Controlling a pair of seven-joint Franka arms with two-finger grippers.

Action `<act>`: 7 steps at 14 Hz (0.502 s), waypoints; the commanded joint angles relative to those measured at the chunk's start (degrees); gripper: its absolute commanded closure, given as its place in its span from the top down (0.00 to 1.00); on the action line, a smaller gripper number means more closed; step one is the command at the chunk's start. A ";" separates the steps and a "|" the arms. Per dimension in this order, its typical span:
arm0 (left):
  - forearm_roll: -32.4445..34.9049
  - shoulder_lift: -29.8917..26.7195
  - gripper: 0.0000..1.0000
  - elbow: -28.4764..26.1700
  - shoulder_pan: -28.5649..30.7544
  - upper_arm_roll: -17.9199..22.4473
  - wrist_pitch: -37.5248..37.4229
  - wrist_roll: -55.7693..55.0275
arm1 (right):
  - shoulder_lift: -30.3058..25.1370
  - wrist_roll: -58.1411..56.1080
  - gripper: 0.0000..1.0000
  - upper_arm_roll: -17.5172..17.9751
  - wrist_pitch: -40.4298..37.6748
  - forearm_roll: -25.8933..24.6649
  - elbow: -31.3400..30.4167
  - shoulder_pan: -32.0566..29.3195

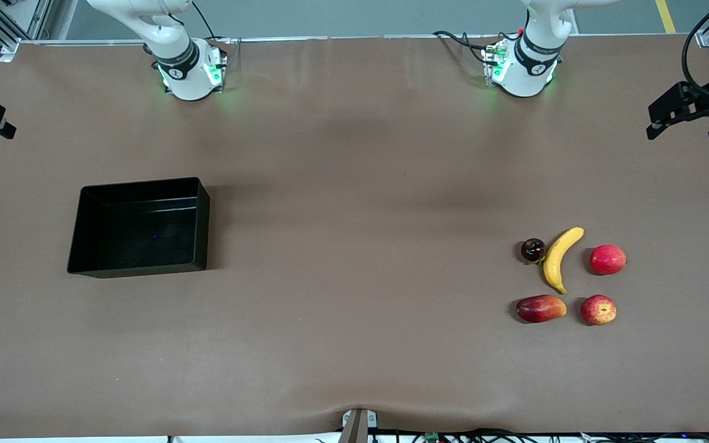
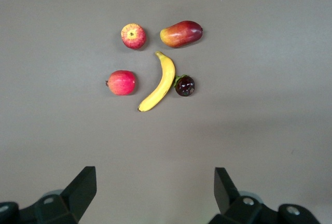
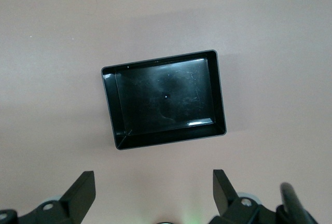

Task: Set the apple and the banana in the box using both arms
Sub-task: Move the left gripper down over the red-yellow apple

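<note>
Left gripper (image 2: 154, 193) hangs wide open, empty, high over the table with the banana (image 2: 160, 82) and apple (image 2: 133, 36) below it. Right gripper (image 3: 153, 195) is just as wide, up over the box (image 3: 220, 99).

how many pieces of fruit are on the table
5, all clustered at the left arm's end: curved yellow banana, dark round fruit, plain red fruit, streaked red apple, elongated red-orange fruit. None seem hidden.
</note>
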 commanded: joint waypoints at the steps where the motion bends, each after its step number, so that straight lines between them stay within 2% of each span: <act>1: -0.56 1.55 1.00 2.21 0.42 -0.24 -1.09 -0.18 | 0.10 -0.27 1.00 0.66 -0.23 0.16 0.69 -1.00; 4: 0.14 2.08 1.00 2.21 0.43 -0.24 -1.09 -0.27 | 0.19 -0.54 1.00 0.66 -0.22 0.51 0.61 -1.09; 7: 0.23 5.23 1.00 1.43 0.60 -0.15 -1.09 0.51 | 0.19 -0.28 1.00 0.66 -0.31 0.77 0.43 -1.35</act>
